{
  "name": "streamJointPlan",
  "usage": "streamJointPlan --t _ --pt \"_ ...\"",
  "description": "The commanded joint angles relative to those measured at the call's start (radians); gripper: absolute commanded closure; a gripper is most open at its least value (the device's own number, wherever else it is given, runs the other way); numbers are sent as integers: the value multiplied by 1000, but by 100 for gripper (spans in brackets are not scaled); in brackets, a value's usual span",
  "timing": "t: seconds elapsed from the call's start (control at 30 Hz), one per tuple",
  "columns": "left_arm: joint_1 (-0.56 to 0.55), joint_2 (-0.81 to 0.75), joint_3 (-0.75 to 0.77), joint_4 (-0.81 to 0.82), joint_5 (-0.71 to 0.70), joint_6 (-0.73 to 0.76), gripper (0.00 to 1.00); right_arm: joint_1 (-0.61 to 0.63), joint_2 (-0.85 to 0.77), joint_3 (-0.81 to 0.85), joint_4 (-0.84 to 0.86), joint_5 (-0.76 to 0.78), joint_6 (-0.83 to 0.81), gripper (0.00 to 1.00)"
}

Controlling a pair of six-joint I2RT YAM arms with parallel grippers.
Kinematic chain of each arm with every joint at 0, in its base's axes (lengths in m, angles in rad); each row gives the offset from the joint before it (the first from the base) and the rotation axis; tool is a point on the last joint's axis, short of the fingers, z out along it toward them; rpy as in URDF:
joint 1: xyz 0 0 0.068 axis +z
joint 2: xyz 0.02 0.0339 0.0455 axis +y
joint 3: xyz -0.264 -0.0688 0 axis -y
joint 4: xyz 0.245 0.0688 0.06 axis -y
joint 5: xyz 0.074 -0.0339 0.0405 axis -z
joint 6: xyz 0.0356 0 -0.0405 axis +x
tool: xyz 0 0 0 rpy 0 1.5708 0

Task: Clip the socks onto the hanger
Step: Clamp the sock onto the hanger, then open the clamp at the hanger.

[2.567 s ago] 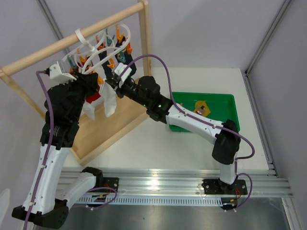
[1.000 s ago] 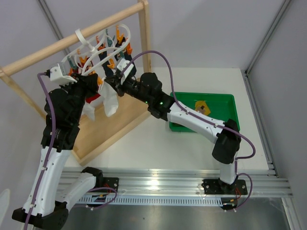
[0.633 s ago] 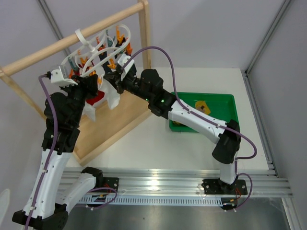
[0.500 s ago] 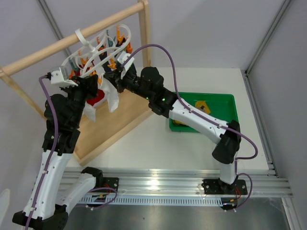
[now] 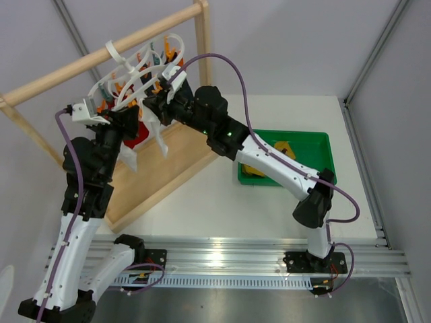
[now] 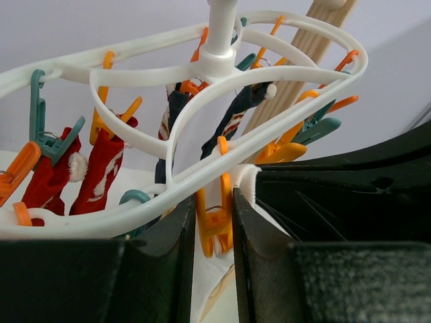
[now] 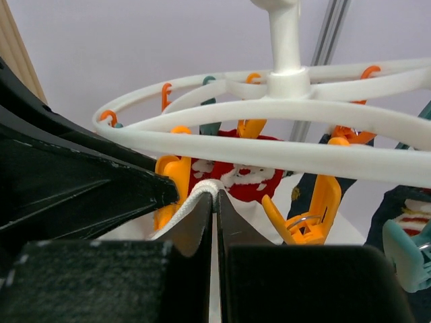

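Cuff of one white sock (image 7: 202,192) is pinched between the closed jaws of the right gripper (image 7: 215,212), just below the hanger (image 7: 303,151) ring. The left gripper (image 6: 214,232) has its jaws closed on an orange peg (image 6: 217,222), with the cuff just right of them. Red socks (image 6: 101,168) hang to their left. A wooden rack (image 5: 81,64) stands behind.

Right arm (image 5: 269,161) stretching further up and left, right gripper (image 7: 215,202) lifting pinched white sock (image 5: 161,140) closer under hanger (image 5: 138,64); left arm (image 5: 84,188) straightening, left gripper (image 6: 214,215) staying at the same height, jaws now hugging orange peg (image 6: 215,229)
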Motion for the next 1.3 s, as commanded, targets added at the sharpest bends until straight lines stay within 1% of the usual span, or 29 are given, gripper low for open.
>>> streamJointPlan --t 0.0,0.07,0.1,0.13,0.17,0.2,0.27,0.33,0.37,0.43,0.47,0.5,0.57,0.6,0.63,0.73,0.77,0.83,0.9,1.03,1.23,1.27 --pt "-9 -3 -24 -61 85 -10 78 5 11 50 -7 8 25 100" --pt "-9 -6 -24 -58 85 -17 68 5 11 48 -9 11 28 100" --pt "-9 -7 -24 -56 85 -19 56 5 11 48 -10 11 30 100" --pt "-9 -7 -24 -58 85 -19 50 5 10 48 -10 11 30 100" --pt "-9 -10 -24 -61 85 -22 41 5 10 48 -10 10 30 100" --pt "-9 -12 -24 -62 81 -22 38 5 7 50 -10 11 31 100" --pt "-9 -13 -24 -67 67 -22 36 5 5 51 -10 11 33 100" --pt "-9 -16 -24 -73 55 -22 32 6 2 51 -12 10 36 100" --pt "-9 -18 -22 -77 41 -24 26 5 1 51 -12 8 36 100" --pt "-9 -29 -21 -91 29 -33 20 6 -3 50 -15 8 39 99" --pt "-9 -33 -13 -97 25 -39 12 8 -1 50 -19 10 41 96" --pt "-9 -44 -3 -110 16 -45 9 8 -3 51 -24 10 42 94" --pt "-9 -58 23 -157 5 -63 1 8 -13 37 -36 10 42 82" --pt "-9 -64 45 -179 -13 -71 1 8 -19 30 -38 10 44 77" --pt "-9 -78 68 -223 -22 -77 1 9 -27 19 -39 8 44 67" --pt "-9 -105 129 -313 -54 -102 1 8 -65 -22 -52 13 39 53" --pt "-9 -111 143 -335 -60 -106 1 8 -88 -30 -91 14 39 50" --pt "-9 -122 189 -376 -80 -109 0 8 -117 -77 -104 17 36 42" --pt "-9 -134 226 -445 -96 -105 1 8 -170 -146 -111 31 32 37" --pt "-9 -136 294 -550 -114 -93 1 3 -262 -278 -105 89 7 34" --pt "-9 -99 390 -648 -31 -97 1 -53 -366 -432 -58 111 11 30" --pt "-9 -92 393 -656 -18 -100 0 -67 -369 -438 -18 100 16 30"
